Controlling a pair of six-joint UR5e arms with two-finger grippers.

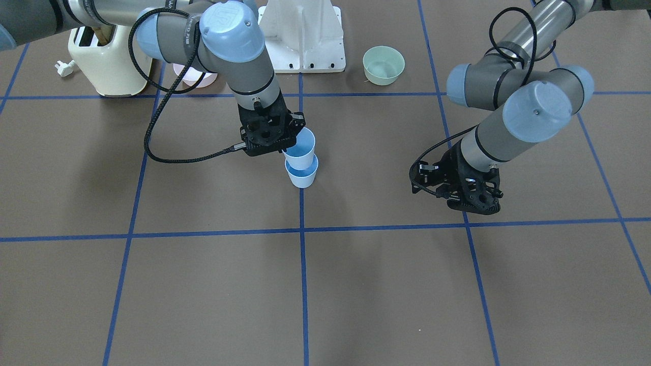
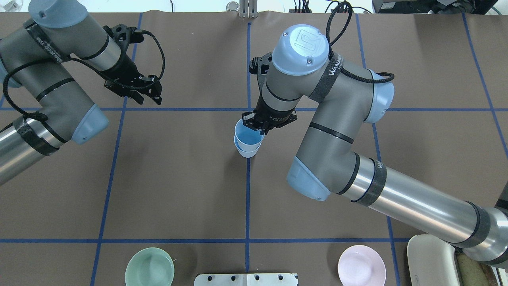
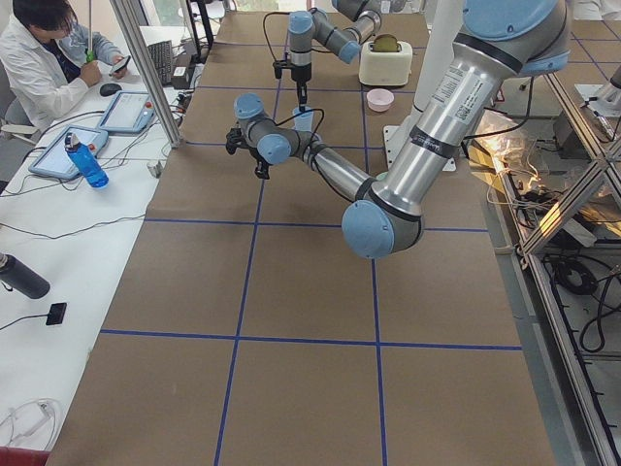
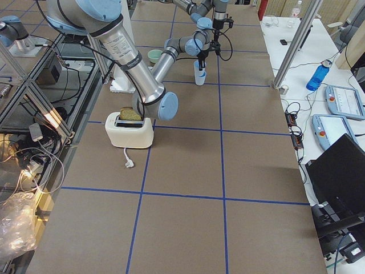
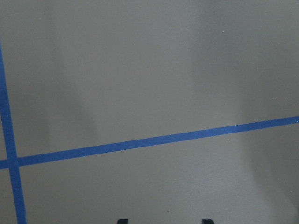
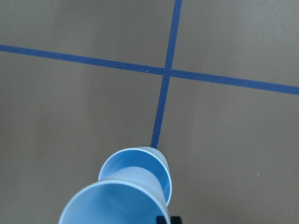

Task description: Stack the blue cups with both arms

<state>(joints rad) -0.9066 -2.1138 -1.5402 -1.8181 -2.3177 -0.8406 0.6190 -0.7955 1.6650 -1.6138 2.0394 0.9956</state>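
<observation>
The right pincer (image 2: pixel 257 128), clamped on one small light-blue plastic tumbler (image 1: pixel 303 155), holds it part-nested in its twin (image 1: pixel 302 179) directly below. Next, I'd judge: lower, release. The left pincer (image 2: pixel 137 90) hangs apart, empty.

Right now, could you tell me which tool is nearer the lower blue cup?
Right. The right tool holds the upper blue cup just above the lower blue cup; the left tool hangs far aside.

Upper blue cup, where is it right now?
In the overhead view, the upper blue cup is near table centre, gripped at its rim by the right gripper, directly over the lower blue cup standing on the central blue tape line.
</observation>
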